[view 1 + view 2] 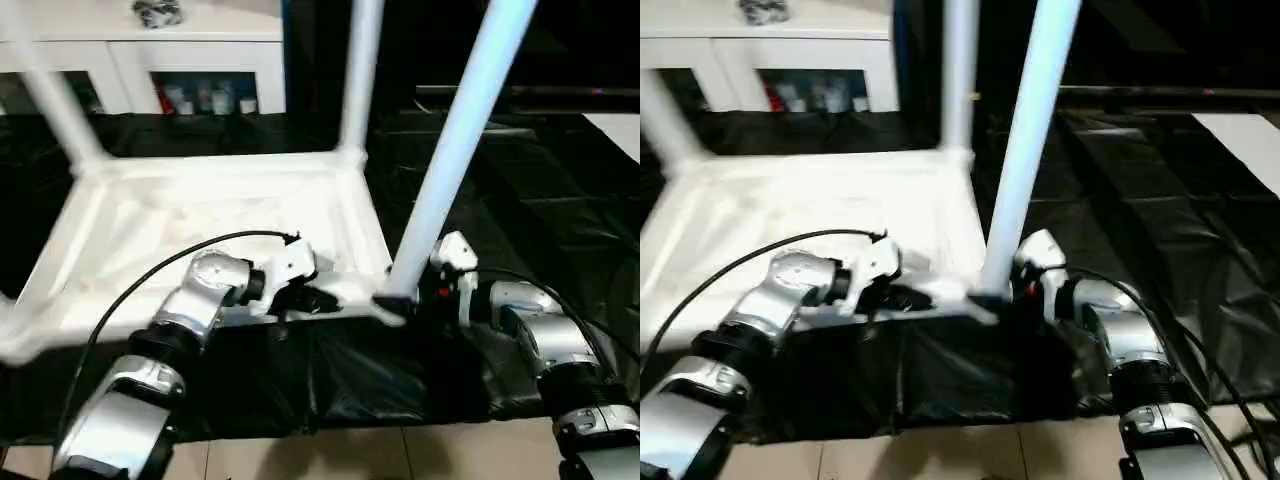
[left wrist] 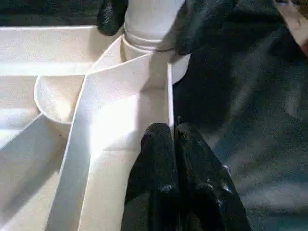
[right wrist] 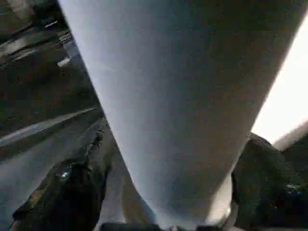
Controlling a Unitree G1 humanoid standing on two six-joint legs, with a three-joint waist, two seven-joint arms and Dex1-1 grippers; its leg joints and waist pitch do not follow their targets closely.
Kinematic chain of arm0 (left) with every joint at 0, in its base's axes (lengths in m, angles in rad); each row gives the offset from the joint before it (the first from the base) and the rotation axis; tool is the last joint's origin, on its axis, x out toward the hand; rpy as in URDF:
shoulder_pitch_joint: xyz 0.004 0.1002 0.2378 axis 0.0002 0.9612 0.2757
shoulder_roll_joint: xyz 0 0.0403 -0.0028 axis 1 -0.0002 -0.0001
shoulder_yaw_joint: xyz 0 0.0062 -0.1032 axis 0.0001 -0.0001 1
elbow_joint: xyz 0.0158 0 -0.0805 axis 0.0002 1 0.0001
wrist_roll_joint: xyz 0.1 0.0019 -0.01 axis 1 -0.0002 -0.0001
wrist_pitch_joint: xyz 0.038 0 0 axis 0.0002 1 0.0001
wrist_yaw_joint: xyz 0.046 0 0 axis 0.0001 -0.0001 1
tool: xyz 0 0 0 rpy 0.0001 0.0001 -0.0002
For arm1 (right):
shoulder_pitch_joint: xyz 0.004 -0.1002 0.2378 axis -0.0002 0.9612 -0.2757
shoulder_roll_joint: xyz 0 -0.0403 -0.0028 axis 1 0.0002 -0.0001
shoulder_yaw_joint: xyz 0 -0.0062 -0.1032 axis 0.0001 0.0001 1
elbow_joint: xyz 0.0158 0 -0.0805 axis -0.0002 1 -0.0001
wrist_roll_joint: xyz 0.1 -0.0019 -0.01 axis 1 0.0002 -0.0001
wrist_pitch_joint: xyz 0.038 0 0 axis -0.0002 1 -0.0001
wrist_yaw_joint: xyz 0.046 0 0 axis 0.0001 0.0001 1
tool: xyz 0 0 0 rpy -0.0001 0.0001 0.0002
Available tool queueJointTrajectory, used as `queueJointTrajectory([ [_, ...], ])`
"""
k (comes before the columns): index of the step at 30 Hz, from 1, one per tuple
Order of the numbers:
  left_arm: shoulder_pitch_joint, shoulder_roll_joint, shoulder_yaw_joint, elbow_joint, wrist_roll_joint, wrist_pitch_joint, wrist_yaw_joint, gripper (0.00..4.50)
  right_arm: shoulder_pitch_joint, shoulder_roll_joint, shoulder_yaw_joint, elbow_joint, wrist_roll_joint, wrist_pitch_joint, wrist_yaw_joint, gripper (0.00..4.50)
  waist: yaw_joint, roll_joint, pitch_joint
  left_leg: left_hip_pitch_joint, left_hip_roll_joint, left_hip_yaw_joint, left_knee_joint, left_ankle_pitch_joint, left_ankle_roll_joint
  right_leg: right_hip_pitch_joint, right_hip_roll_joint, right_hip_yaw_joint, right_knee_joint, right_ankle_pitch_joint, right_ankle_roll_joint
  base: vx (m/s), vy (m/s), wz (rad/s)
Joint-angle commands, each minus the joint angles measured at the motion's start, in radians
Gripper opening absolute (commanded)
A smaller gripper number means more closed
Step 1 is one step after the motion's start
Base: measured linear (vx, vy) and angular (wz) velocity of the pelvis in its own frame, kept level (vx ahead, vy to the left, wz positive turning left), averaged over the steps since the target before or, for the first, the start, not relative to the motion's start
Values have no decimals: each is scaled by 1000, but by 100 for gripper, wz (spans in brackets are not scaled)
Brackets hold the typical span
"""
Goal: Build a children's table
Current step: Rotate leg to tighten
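Observation:
The children's table lies upside down on a black sheet, its ribbed white tabletop facing up. White tube legs stand in the far left, far right and near right corner sockets. My right gripper is open, with a black finger on each side of the near right leg's base, just above its socket. My left gripper is shut on the thin wall of the tabletop's near rim, close to that same corner.
A white cabinet with glass doors stands behind the tabletop. The black sheet spreads to the right and towards me, ending at a tiled floor. A black cable arcs over my left forearm.

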Motion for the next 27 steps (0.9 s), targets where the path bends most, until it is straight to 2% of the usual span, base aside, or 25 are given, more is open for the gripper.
queueJointTrajectory([
  [1, -31, -21, -44, 3, 4, -20, -31, 0, 4, 30, 103, -27, -2, 18, 105, 356, 3, -4, -49, 0, 17, 10, -60, -244, 87, 51, -40, 31, -63, -263, -245, 0, 0, 0],
  [4, -41, -5, -48, 16, 4, -34, -54, 0, 2, 26, 126, -38, -3, 35, 154, 333, 5, -7, -51, 0, 16, 11, -60, -238, 80, 52, -39, 32, -61, -248, -244, 0, 0, 0],
  [9, -47, 7, -46, 30, 0, -48, -78, 0, -5, 27, 140, -35, -1, 44, 195, 293, 9, -6, -53, 0, 15, 12, -57, -206, 85, 53, -39, 32, -55, -205, -259, 0, 0, 0],
  [12, -48, 12, -46, 33, 0, -50, -97, 0, -12, 31, 143, -31, 4, 53, 213, 284, 11, -3, -53, 1, 17, 12, -58, -201, 86, 53, -39, 31, -54, -188, -266, 0, 0, 0],
  [13, -49, 12, -46, 34, -1, -49, -103, 0, -14, 32, 145, -29, 5, 57, 221, 284, 10, -3, -53, 1, 16, 12, -58, -206, 83, 53, -38, 31, -54, -193, -265, 0, 0, 0],
  [14, -49, 12, -46, 34, -1, -49, -103, 0, -14, 32, 145, -29, 5, 57, 221, 264, 10, -4, -53, 1, 16, 12, -58, -208, 82, 54, -38, 31, -54, -196, -264, 0, 0, 0],
  [18, -52, 13, -49, 42, -3, -50, -113, 0, -13, 34, 142, -31, 8, 80, 228, 258, 11, -3, -54, 1, 15, 12, -58, -208, 77, 54, -40, 32, -55, -206, -259, 0, 0, 0],
  [21, -49, 12, -47, 43, -4, -43, -103, 0, -2, 50, 112, -37, 18, 80, 173, 257, 10, -2, -54, 1, 15, 12, -58, -206, 78, 54, -39, 31, -54, -196, -262, 0, 0, 0],
  [23, -45, 3, -35, 42, -5, -21, -61, 0, 4, 75, 72, -27, 14, 59, 70, 256, 11, -3, -52, 1, 15, 12, -59, -215, 74, 53, -39, 31, -56, -211, -260, 0, 0, 0],
  [27, -43, -33, -11, 45, 13, 16, 87, 0, -13, 140, -17, 62, -21, 4, -237, 252, -1, -6, -46, 4, 12, 8, -64, -278, 34, 45, -43, 31, -70, -363, -210, 0, 0, 0],
])
